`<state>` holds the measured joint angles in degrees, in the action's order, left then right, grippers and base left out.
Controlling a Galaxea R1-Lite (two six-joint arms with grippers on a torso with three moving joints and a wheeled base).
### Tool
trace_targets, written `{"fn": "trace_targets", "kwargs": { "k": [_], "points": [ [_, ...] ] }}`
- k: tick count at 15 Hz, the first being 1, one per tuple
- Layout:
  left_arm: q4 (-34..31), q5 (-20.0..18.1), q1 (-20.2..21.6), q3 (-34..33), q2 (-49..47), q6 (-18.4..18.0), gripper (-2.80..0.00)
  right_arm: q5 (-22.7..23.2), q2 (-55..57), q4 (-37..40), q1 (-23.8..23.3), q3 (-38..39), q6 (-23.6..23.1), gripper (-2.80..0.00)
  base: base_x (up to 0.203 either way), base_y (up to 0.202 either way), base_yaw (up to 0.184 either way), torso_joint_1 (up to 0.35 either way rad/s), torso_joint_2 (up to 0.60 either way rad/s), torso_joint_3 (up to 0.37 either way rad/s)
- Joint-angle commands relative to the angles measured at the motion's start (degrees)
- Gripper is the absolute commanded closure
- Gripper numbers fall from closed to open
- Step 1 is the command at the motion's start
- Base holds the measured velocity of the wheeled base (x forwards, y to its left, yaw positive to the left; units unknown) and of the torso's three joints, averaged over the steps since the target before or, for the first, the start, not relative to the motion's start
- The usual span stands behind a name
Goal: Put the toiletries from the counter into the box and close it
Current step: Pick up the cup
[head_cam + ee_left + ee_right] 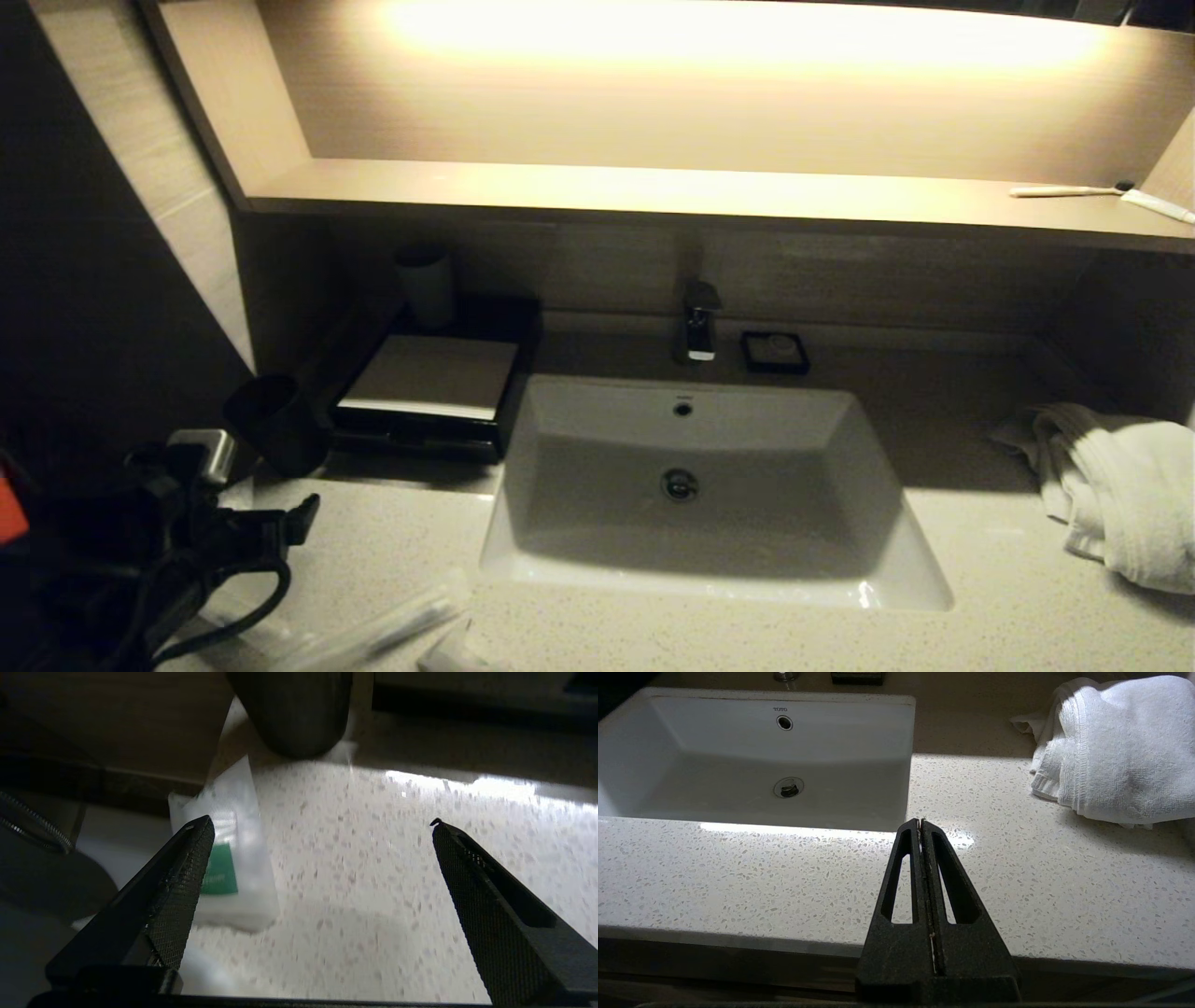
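Note:
My left gripper (297, 521) hangs open and empty low over the speckled counter (709, 644) at the front left. In the left wrist view it (322, 826) is spread wide, and a clear plastic packet with a green label (233, 858) lies on the counter beside one finger (182, 877). More clear-wrapped toiletries (373, 633) lie near the counter's front edge. The black box with a pale top (431, 381) stands at the back left. My right gripper (920, 822) is shut and empty above the counter's front edge, right of the sink; the head view does not show it.
A black cup (275, 422) stands just ahead of my left gripper, a pale cup (425, 280) behind the box. The white sink (700, 579) fills the middle, with faucet (698, 322) and soap dish (775, 352) behind. A white towel (1120, 495) lies at right. A toothbrush (1064, 191) lies on the shelf.

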<state>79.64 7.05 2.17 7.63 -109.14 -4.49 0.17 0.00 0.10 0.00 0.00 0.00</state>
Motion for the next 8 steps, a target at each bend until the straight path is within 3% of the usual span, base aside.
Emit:
{"fn": "trace_targets", "kwargs": {
  "k": [1, 6, 8],
  "points": [
    [1.31, -0.1, 0.73, 0.63, -1.51, -0.08, -2.8, 0.0, 0.0, -0.02, 0.0, 0.0, 0.0, 0.0, 0.0, 0.0, 0.0, 0.0, 0.0, 0.0],
    [1.43, -3.6, 3.3, 2.12, -1.41, -0.02, -2.8, 0.0, 0.0, -0.02, 0.0, 0.0, 0.0, 0.0, 0.0, 0.0, 0.0, 0.0, 0.0, 0.0],
    [1.45, -6.71, 4.22, 2.3, -1.36, 0.0, -2.8, 0.0, 0.0, -0.02, 0.0, 0.0, 0.0, 0.0, 0.0, 0.0, 0.0, 0.0, 0.0, 0.0]
  ]
}}
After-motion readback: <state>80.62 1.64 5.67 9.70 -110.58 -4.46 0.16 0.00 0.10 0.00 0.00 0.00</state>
